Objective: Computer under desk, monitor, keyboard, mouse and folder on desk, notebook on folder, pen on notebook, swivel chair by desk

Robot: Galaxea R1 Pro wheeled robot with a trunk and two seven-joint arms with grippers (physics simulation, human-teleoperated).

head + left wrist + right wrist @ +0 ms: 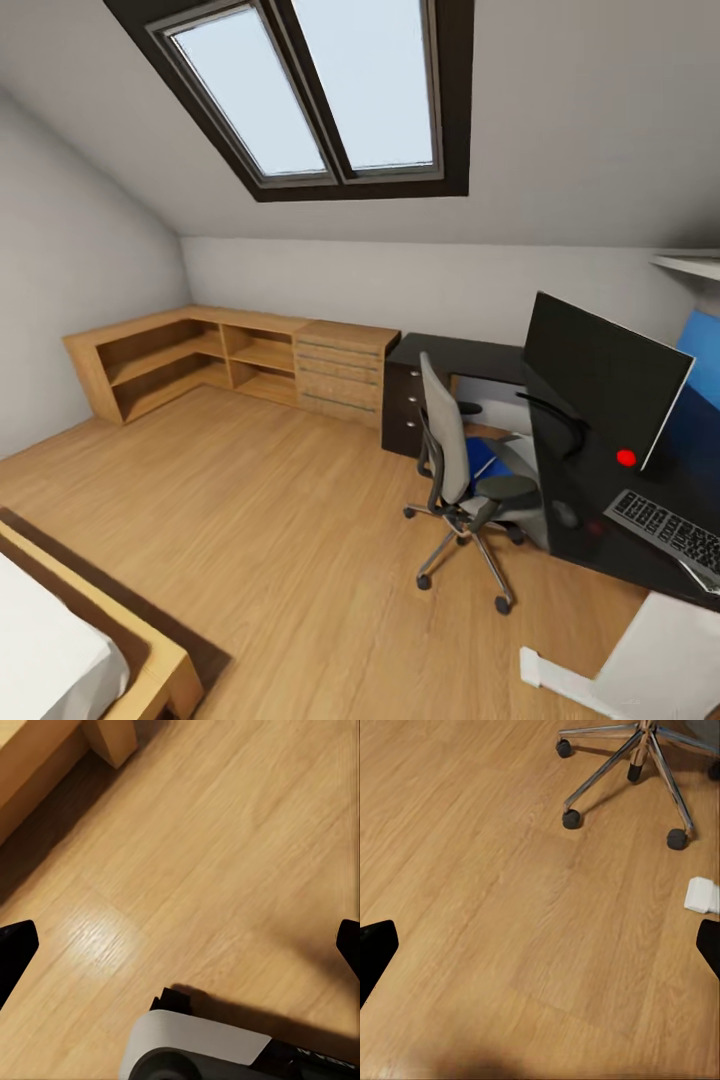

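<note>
We see our left gripper (180,945) in the left wrist view, pointing down at the floor, its two black fingertips (15,952) standing far apart at opposite edges of the picture, so the jaws are spread wide with nothing between them. Below them in that view sits a rounded white and grey part of our own body (199,1050), with a dark piece at its edge. Our right gripper (540,949) shows the same pose in the right wrist view: it looks down, its black fingertips (375,952) are set wide apart at the two sides, and nothing is held between them.
</note>
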